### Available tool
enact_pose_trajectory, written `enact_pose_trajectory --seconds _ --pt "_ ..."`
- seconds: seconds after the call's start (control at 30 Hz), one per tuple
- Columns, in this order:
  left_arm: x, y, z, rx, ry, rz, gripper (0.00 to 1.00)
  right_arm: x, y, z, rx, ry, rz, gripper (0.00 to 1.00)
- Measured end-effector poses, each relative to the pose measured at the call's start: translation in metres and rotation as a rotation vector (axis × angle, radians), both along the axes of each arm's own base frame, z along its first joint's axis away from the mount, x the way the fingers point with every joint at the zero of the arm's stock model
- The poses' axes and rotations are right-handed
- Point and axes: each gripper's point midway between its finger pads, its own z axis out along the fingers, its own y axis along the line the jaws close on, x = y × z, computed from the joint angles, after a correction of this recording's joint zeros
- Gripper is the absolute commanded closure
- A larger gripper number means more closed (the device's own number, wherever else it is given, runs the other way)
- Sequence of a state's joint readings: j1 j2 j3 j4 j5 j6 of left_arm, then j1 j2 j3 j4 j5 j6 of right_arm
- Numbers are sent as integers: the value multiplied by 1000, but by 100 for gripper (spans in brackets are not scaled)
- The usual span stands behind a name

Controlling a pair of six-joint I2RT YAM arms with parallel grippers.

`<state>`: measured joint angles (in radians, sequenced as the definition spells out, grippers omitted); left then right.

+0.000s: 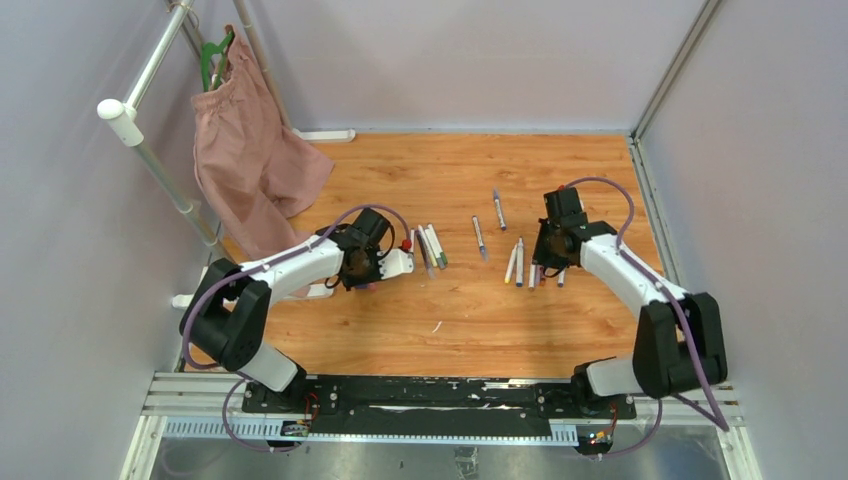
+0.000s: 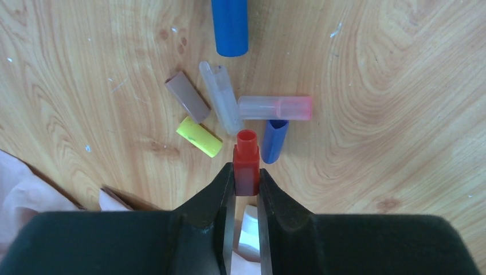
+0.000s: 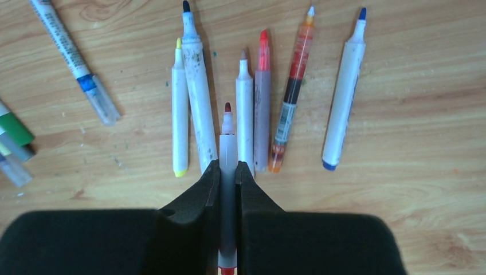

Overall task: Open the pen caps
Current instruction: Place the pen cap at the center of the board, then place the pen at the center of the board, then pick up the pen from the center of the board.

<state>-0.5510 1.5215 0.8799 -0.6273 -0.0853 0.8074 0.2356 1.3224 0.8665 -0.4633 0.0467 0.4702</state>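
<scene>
My left gripper (image 2: 246,179) is shut on a red pen cap (image 2: 246,160) and holds it just above a small heap of loose caps on the wood: yellow (image 2: 199,136), brown (image 2: 188,96), clear (image 2: 220,97), pink-tinted (image 2: 275,107), small blue (image 2: 275,140) and a larger blue one (image 2: 230,26). My right gripper (image 3: 228,171) is shut on an uncapped white pen with a red tip (image 3: 228,137), over a row of several uncapped pens (image 3: 262,103). In the top view the left gripper (image 1: 366,283) is left of centre and the right gripper (image 1: 548,262) right of centre.
A capped pen (image 3: 74,63) lies to the far left of the row, and green and clear capped pens (image 3: 11,129) lie at the left edge. More pens (image 1: 432,247) (image 1: 479,237) (image 1: 498,210) lie mid-table. A pink cloth (image 1: 250,160) hangs on a rack at the back left.
</scene>
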Motion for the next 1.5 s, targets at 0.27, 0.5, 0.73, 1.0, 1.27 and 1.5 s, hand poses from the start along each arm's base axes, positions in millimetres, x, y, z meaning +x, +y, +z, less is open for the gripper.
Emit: enact_pose_trajectory --seconds 0.27,0.5,0.73,1.0,1.27,1.5 --pt "1 -6 9 -41 0 45 47 29 2 -22 -41 30 6 95" --pt "1 -16 48 -127 -41 67 22 38 3 -34 -48 41 9 82" --pt "5 -25 103 -240 -129 115 0 37 3 -44 -56 67 15 67" --pt "4 -18 150 -309 -245 174 0 35 4 -39 -58 57 23 65" --pt "3 -1 169 -319 -305 252 0 49 61 29 -73 -134 172 47" --pt "1 13 184 -344 -359 326 0 79 164 60 -39 -222 393 69"
